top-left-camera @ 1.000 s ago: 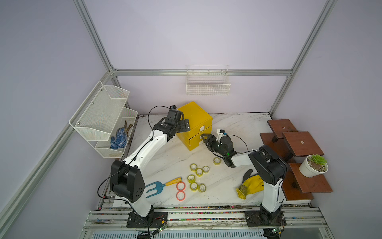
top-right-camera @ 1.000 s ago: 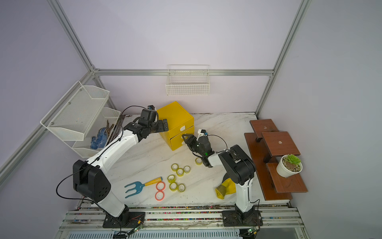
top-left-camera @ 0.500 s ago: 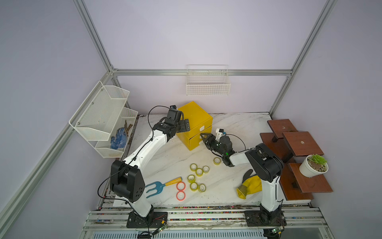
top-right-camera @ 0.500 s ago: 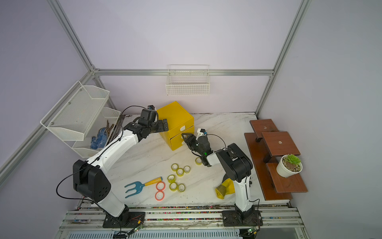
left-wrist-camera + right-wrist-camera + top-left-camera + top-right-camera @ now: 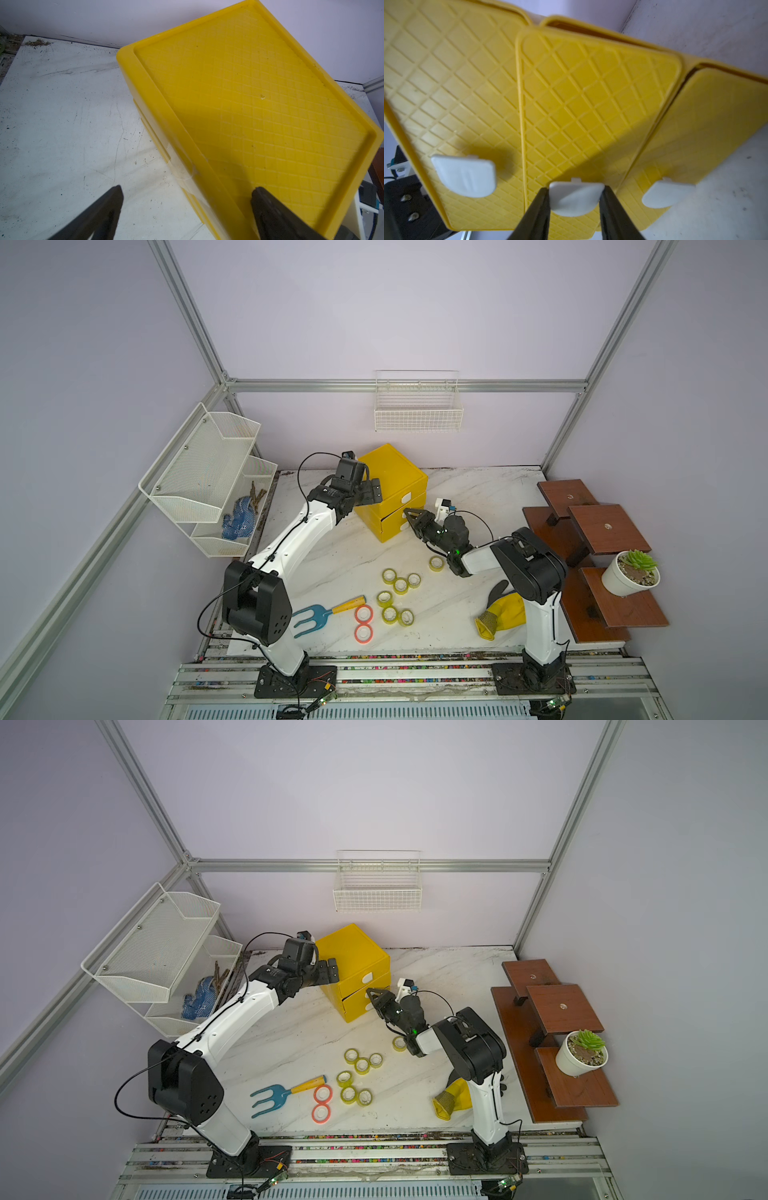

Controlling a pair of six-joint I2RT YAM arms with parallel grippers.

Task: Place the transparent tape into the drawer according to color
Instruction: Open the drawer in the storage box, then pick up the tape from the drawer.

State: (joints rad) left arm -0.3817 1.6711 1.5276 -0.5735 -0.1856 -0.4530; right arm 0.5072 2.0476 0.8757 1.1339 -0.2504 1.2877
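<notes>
Transparent tape [image 5: 400, 585] all sat loose on the table [image 5: 332, 556], out in front of the yellow cabinet [image 5: 392, 477]. None was in a drawer yet. Six yellow-green rolls were bunched well clear of the cabinet front, and two pink rings [image 5: 356, 614] lay farther out again. A lone roll [image 5: 436, 563] lay nearer the cabinet, just beside the right forearm.

Right gripper [image 5: 575, 188] was clamped on the white handle [image 5: 576, 199] of the middle drawer [image 5: 591, 104], a finger on either side of it. That drawer's front stood slightly proud of its neighbours, so I'd call it just cracked open, not usable yet.

Left gripper [image 5: 187, 189] was spread wide, holding nothing. It straddled the cabinet's top edge, one finger over the lid and one off the side. Looked like bracing, but couldn't tell whether it touched.

Key geometry: the tape lay off to the side of the right gripper, toward the table's front edge. The drawer's slide axis ran out of the cabinet front, roughly toward the lone roll. My read: pull straight back along that axis, no twist, or the light cabinet skews. The right arm was nearer the tape, the lone roll especially.
</notes>
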